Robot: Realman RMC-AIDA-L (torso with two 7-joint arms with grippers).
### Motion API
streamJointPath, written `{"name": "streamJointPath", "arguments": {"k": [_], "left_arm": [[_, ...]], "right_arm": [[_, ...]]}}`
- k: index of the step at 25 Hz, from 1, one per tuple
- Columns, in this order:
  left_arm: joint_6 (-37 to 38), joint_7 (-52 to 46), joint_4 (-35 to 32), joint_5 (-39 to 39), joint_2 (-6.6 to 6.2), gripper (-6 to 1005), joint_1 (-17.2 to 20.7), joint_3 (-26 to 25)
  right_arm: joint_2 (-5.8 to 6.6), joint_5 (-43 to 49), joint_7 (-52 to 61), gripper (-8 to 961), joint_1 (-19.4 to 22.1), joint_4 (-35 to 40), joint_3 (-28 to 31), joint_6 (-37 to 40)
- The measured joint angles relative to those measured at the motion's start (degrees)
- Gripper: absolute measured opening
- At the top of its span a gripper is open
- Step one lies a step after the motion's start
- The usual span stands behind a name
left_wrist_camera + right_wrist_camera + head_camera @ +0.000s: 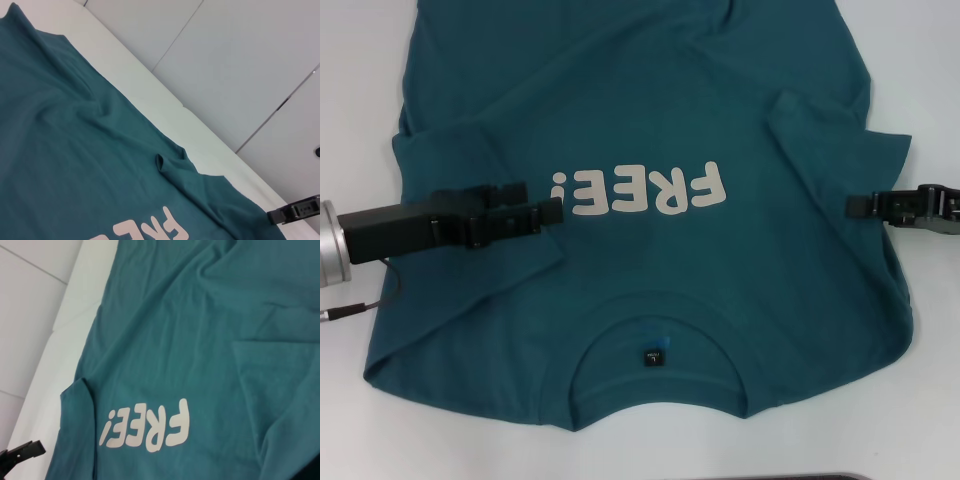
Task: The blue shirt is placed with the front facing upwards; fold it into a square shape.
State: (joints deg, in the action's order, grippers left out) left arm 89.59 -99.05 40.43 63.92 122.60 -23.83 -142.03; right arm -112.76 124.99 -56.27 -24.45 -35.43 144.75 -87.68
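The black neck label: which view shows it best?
The head view: the black neck label sits in plain sight inside the collar of the blue shirt. Both wrist views show only shirt fabric and lettering, no label.

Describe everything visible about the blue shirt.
The dark teal-blue, soft cotton-looking short-sleeved T-shirt lies front up on the white table, round collar and small black neck label nearest the robot. Pale cream FREE! lettering crosses the chest. Both sleeves are folded inward over the body, the cloth lightly wrinkled. The left pincer sits over the left sleeve; the right pincer is at the right edge.
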Motion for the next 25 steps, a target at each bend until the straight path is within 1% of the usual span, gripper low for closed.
{"name": "streamJointPath", "arguments": {"k": [8, 12, 17, 22, 25], "left_arm": [[-0.03, 0.0, 0.0, 0.0, -0.08, 888, -0.09, -0.22], [-0.03, 0.02, 0.0, 0.09, -0.09, 888, -0.24, -0.04], [-0.03, 0.08, 0.0, -0.01, -0.09, 889, -0.29, -0.1], [-0.02, 0.09, 0.0, -0.08, -0.09, 888, -0.21, -0.33], [-0.02, 0.09, 0.0, -0.08, -0.09, 888, -0.17, -0.35]], "right_arm": [[0.0, -0.04, 0.73, 363, 0.1, -0.04, 0.23, 1.02], [0.0, -0.07, 0.74, 349, -0.5, 0.13, 0.16, 1.14], [-0.41, -0.06, 0.73, 331, -1.16, 0.24, -0.14, 1.43], [-0.51, -0.03, 0.4, 301, -1.25, 0.19, -0.17, 1.43], [-0.52, -0.01, 0.33, 177, -1.19, 0.12, -0.18, 1.42]]}}
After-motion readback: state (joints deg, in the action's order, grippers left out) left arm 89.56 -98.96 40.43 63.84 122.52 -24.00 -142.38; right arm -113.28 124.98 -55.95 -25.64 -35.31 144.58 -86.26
